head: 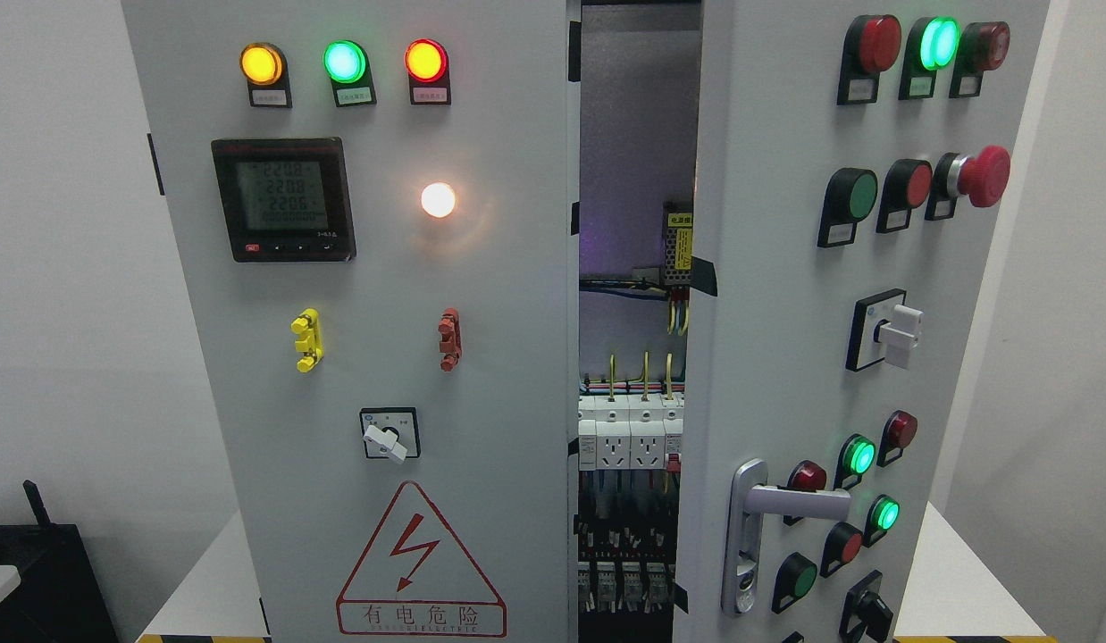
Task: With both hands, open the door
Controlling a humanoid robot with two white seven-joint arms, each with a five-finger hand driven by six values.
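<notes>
From the head view, no robot hand or arm appeared anywhere in shot, so whether the fingers were apart, together or clamped on anything could not be told. That also left nothing to place things against, so positions go by the cabinet itself.

The electrical cabinet (365, 357) filled the picture, and its right door (785, 339) stood partly swung out, a dark gap showing between it and the left door (481, 375). Through that gap there were wires and a row of white sockets (626, 442) inside.

Low on the right door sat the silver lever handle (790, 502), its bar lying level. Around it were lit green lamps and red and black buttons, and higher up a red mushroom button (982, 176) stuck out beside a white rotary switch (897, 335).

The left door looked shut. It carried amber, green and red lamps across the top, a digital meter (283, 199) with lit figures, one glowing white lamp (438, 199), and a red warning triangle (419, 558) at the bottom.
</notes>
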